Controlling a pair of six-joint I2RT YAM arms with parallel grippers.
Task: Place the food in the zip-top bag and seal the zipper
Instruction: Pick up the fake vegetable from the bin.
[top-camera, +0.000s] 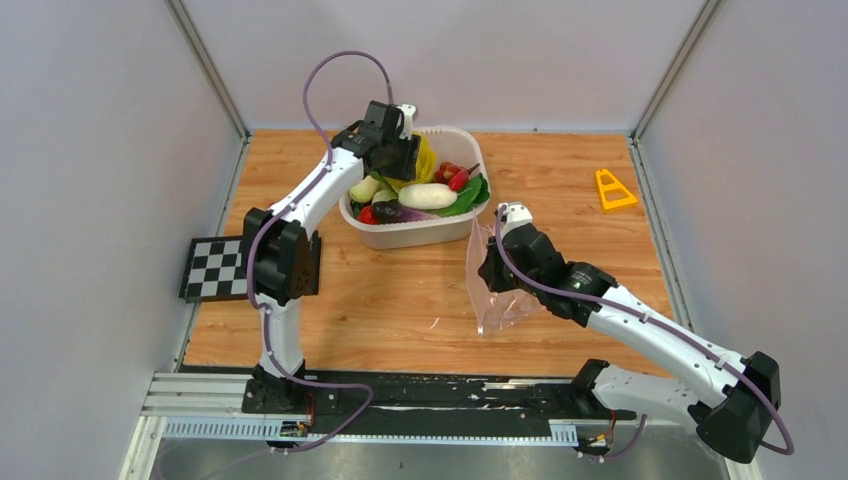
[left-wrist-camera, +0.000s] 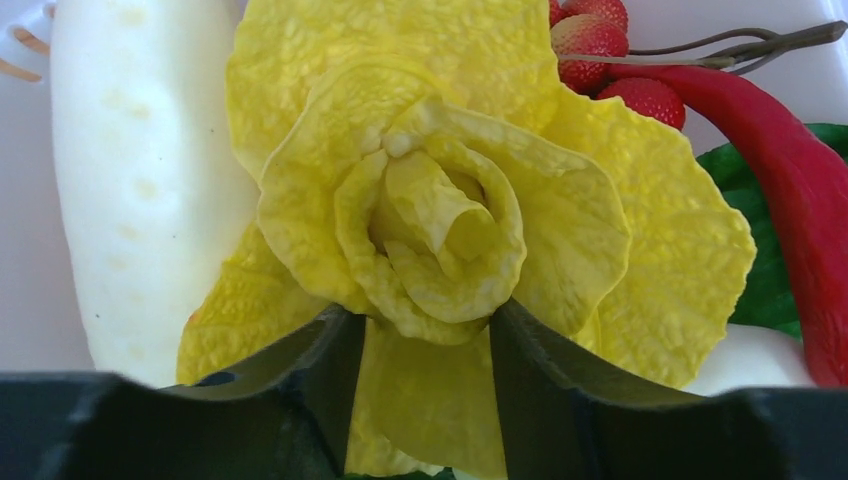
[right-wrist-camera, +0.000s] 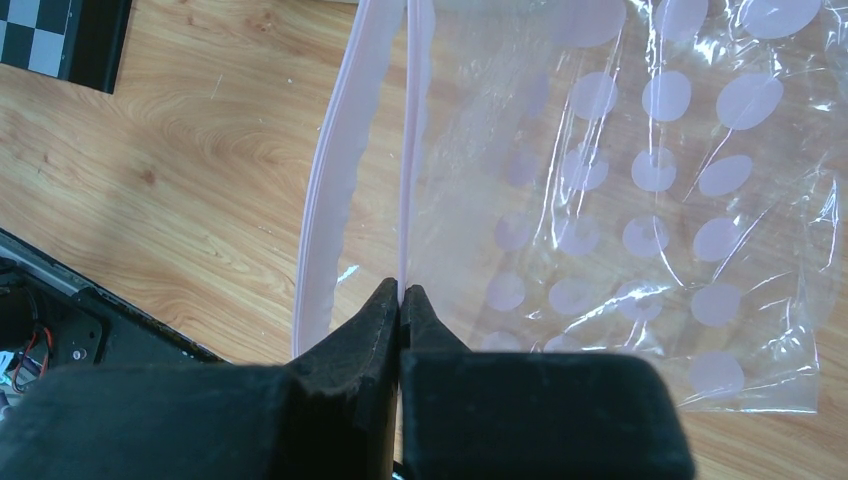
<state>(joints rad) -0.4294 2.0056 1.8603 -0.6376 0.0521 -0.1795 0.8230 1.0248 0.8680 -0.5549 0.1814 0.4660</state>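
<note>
The yellow cabbage (left-wrist-camera: 430, 200) fills the left wrist view, and my left gripper (left-wrist-camera: 420, 325) is closing on its lower leaves, one finger on each side. In the top view my left gripper (top-camera: 408, 160) closes on the cabbage (top-camera: 424, 160) over the back of the white tub (top-camera: 400, 238), above the long white radish (top-camera: 428, 196). My right gripper (right-wrist-camera: 401, 295) is shut on one pale pink zipper (right-wrist-camera: 412, 150) strip of the spotted clear bag (right-wrist-camera: 640, 200). The other strip bows away, so the mouth stands open. The bag (top-camera: 505, 305) hangs from my right gripper (top-camera: 492, 262), right of the tub.
In the tub lie a white radish (left-wrist-camera: 140, 180), a red chili (left-wrist-camera: 790, 180), strawberries (left-wrist-camera: 600, 40) and a green leaf (left-wrist-camera: 770, 290). A checkerboard plate (top-camera: 215, 267) sits at the table's left edge. A yellow triangle (top-camera: 612, 190) lies at the far right. Grey walls enclose three sides.
</note>
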